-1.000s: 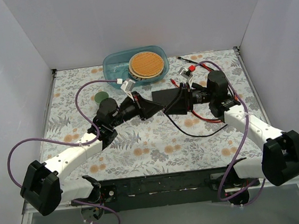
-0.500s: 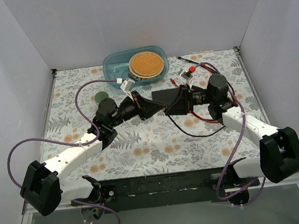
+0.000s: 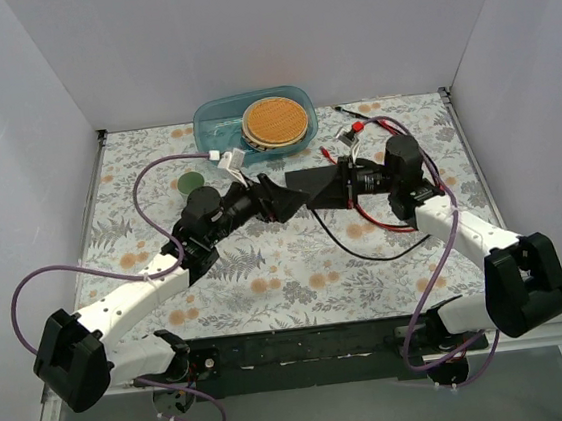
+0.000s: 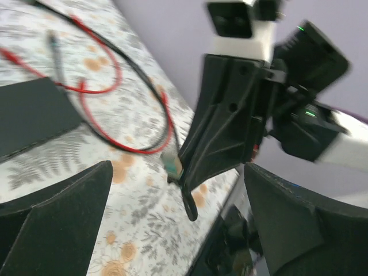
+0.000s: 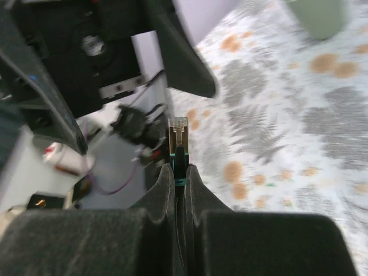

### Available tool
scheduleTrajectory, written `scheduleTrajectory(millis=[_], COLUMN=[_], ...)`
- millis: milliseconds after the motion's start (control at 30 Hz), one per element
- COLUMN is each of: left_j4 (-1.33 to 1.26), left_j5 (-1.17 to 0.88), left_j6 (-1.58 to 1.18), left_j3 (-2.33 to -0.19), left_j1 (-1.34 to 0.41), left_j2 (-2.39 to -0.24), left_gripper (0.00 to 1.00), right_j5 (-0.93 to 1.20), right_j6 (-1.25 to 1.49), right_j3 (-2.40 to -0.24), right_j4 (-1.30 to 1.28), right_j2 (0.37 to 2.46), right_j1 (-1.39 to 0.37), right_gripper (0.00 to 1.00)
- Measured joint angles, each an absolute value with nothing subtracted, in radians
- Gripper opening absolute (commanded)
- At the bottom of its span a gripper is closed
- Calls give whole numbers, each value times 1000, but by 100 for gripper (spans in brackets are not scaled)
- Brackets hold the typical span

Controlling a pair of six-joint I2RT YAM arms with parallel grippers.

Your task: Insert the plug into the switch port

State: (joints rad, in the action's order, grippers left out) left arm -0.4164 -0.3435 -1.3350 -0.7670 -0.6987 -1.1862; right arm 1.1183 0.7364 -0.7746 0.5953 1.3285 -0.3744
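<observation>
Floral table (image 3: 267, 272) fills most of my overhead feed, and the two arms meet around the middle of it. The black switch (image 4: 31, 115) lies flat on the cloth, just beside both grippers. The left gripper (image 3: 282, 199) has its jaws spread wide with nothing in them. The right gripper (image 5: 179, 172) is pinched tight on the plug (image 5: 178, 133), which pokes out past its fingertips, up off the cloth and facing the left one.

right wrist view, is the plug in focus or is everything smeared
Right wrist: the plug held in the right gripper is fairly sharp, while the floral table behind it is soft. Left wrist: gripper fingers fairly sharp, with a soft background. Top external: crisp and evenly lit, with no glare.
</observation>
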Motion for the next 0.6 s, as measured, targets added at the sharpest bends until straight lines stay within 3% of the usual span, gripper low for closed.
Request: scheduleTrajectory(millis=[267, 600], left_j4=[-181, -19], left_j5=[150, 287], left_j6=[-1392, -1349], left_j3=[-788, -998], left_j1=[-698, -698], left_j2=[-1119, -1395], left_gripper=[98, 98], right_j5=[559, 20], right_j6=[367, 226], right_j3=[-984, -1099], right_j4=[-17, -230], right_j2=[1308, 1522], right_j1=[-373, -367], right_gripper=[1, 1])
